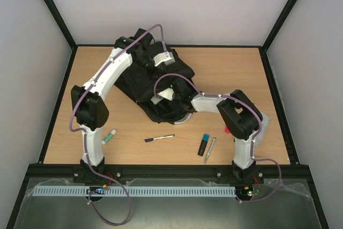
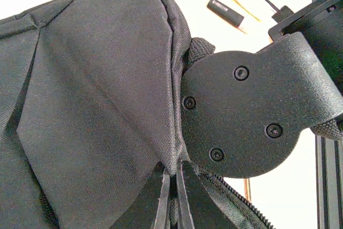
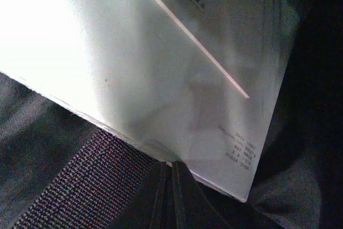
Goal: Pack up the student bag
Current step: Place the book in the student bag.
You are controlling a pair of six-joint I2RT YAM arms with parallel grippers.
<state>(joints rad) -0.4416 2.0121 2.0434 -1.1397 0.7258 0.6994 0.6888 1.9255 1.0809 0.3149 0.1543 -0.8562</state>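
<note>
Fingers of left gripper (image 2: 172, 178) narrow, pinching backpack (image 1: 179, 73) fabric beside zip (image 2: 238, 201); backpack lies on table (image 1: 236, 79), toward back edge. Right gripper (image 3: 170, 167) fingers clamped on edge of pale sheet (image 3: 177, 63) over backpack's dark fabric.

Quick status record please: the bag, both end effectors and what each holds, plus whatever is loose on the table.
bag: black student bag, lying mid-table toward the far edge
left end effector: shut, pinching the bag's fabric beside a zip
right end effector: shut on the edge of a pale sheet, at the bag
loose on table: green-capped stick, dark pen, blue marker, silver pen
unclear: whether the sheet is inside the bag yet
</note>
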